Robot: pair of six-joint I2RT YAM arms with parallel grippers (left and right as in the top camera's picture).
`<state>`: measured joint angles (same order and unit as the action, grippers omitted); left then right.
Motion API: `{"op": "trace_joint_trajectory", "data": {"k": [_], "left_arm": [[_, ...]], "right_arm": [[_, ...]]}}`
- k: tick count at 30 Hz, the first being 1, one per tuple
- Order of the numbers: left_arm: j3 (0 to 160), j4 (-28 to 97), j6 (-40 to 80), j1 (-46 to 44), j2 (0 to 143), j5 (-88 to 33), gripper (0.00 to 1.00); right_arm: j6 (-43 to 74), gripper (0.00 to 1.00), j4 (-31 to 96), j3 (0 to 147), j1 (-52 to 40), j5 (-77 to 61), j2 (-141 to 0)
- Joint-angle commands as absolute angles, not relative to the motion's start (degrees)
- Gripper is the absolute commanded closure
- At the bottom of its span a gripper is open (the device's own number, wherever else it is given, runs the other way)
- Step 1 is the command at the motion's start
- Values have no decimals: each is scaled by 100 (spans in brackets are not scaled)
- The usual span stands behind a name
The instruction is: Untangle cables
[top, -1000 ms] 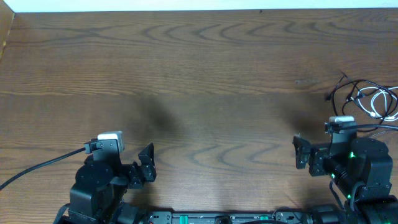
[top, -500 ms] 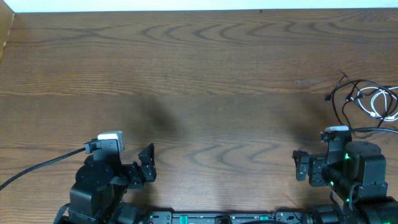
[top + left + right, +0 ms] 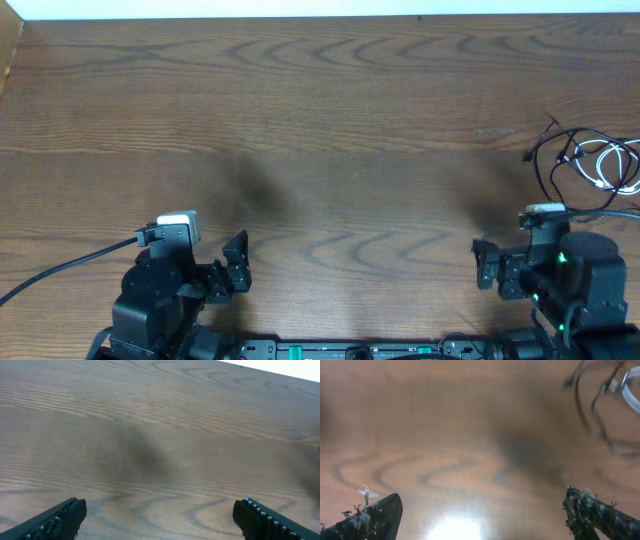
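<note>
A black cable (image 3: 552,150) and a white cable (image 3: 612,165) lie looped together at the table's right edge. In the right wrist view the black cable (image 3: 587,410) and the white cable (image 3: 631,391) show blurred at the top right. My right gripper (image 3: 486,265) is open and empty, below and left of the cables; in its own view it (image 3: 482,520) has its fingers wide apart over bare wood. My left gripper (image 3: 236,262) is open and empty at the front left; in its own view it (image 3: 160,517) holds nothing.
The wooden table (image 3: 320,120) fills the view, with a white wall strip along the back edge. A thick black arm wire (image 3: 60,268) runs off to the left from the left arm. Both arm bases sit at the front edge.
The right arm has pulled back a little toward the front edge and then edged slightly right. The left arm and the cables have not moved.
</note>
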<state>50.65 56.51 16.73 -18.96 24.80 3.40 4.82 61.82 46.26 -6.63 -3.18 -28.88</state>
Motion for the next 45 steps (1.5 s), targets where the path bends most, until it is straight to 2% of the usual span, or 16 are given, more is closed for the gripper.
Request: {"op": "trace_joint_trajectory", "data": {"k": [1,19,39,45], "left_arm": [[5024,5651,1684,-1883,2467,456,2],[5024,5651,1684,-1883,2467,456,2],[5024,5651,1684,-1883,2467,454,2],[5024,5651,1684,-1883,2467,456,2]], "right_arm": [[222,1,5889,4560,-679,-294,-2445],[-484,1,2816,2257,-454,-834,-73],[-486,1,-1264,78,-78,-827,-32],[-486,1,-1149,30,-40,-762,-30]]}}
